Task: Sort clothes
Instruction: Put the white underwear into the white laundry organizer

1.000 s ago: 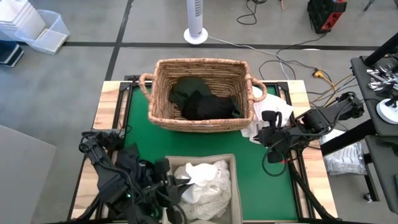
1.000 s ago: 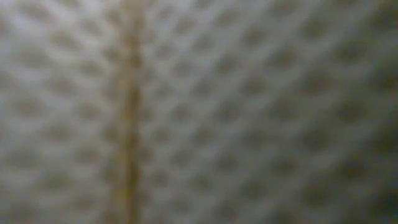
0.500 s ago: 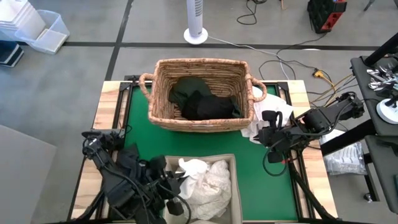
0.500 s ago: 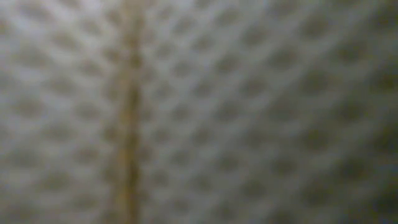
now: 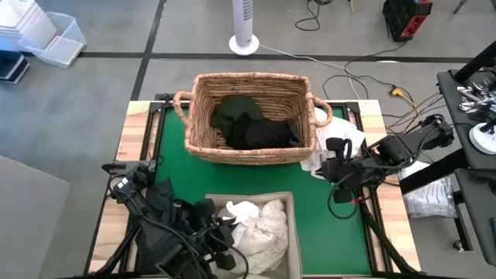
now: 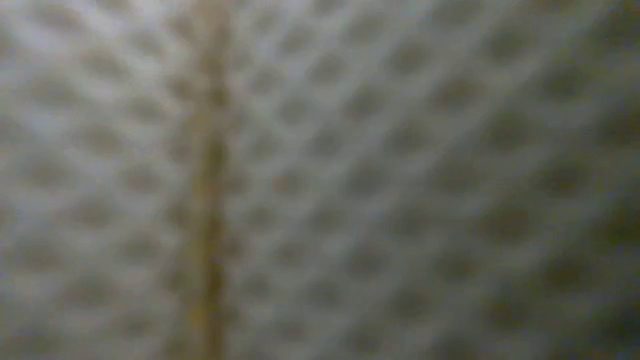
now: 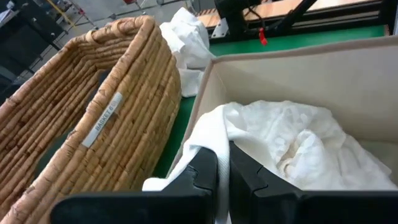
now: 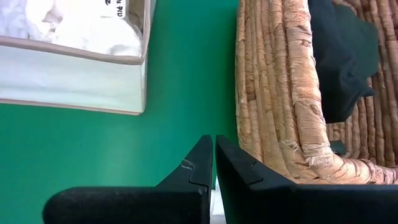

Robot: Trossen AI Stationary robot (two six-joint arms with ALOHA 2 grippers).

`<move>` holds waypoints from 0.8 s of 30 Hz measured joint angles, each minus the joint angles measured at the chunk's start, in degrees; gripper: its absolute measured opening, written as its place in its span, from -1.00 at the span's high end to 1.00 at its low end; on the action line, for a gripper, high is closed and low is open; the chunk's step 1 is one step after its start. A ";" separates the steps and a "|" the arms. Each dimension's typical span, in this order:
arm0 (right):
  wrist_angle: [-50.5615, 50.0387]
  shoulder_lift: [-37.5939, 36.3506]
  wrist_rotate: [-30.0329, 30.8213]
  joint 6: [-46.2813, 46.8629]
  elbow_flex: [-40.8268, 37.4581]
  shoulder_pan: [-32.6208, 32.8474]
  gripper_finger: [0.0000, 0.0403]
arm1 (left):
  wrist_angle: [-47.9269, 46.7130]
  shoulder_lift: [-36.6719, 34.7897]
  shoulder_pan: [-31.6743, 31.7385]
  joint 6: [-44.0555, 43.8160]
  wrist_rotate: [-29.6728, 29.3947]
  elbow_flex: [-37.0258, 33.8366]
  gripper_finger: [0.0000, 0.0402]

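A wicker basket [image 5: 248, 77] at the table's far middle holds dark clothes [image 5: 252, 124]. A beige fabric bin [image 5: 292, 232] at the near middle holds white clothes [image 5: 260, 225]. My left gripper [image 5: 223, 226] is at the bin's left wall, shut on a white garment [image 7: 280, 137] that hangs down into the bin. My right gripper [image 5: 322, 169] is shut and empty by the basket's right end, over another white garment [image 5: 341, 143] that lies on the mat beside the basket. This garment also shows in the left wrist view [image 7: 186, 37]. My left gripper pinches a fold of the white garment [image 7: 214, 134] between its two fingers, at the bin's left wall. The fingers reach level toward the bin from the table's left. The cloth runs from the fingers down onto the pile inside the bin.
The green mat [image 5: 325, 225] lies bare between the bin and the basket and to the bin's right. The basket's side [image 7: 106, 112] stands close to the bin. The low view is filled by a blurred woven surface [image 6: 320, 180] right in front of the camera.
My left gripper has stayed shut on the white garment and moved down at the bin's left wall. The held part of the garment rose above the pile and has sunk back.
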 joint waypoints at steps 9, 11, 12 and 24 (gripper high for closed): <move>0.03 0.00 0.00 -0.02 -0.08 0.00 0.94 | -3.75 1.55 0.81 -3.39 2.18 0.00 1.00; 0.10 0.00 0.00 -0.02 -0.26 0.00 0.94 | -3.77 1.87 1.08 -3.39 2.92 0.00 1.00; 0.19 0.00 0.00 -0.02 -0.40 0.00 0.94 | -3.78 2.07 1.26 -3.39 3.21 0.00 1.00; 1.23 -0.02 0.00 -0.07 -3.37 0.00 0.94 | -3.77 2.44 2.57 -4.18 4.08 0.00 0.91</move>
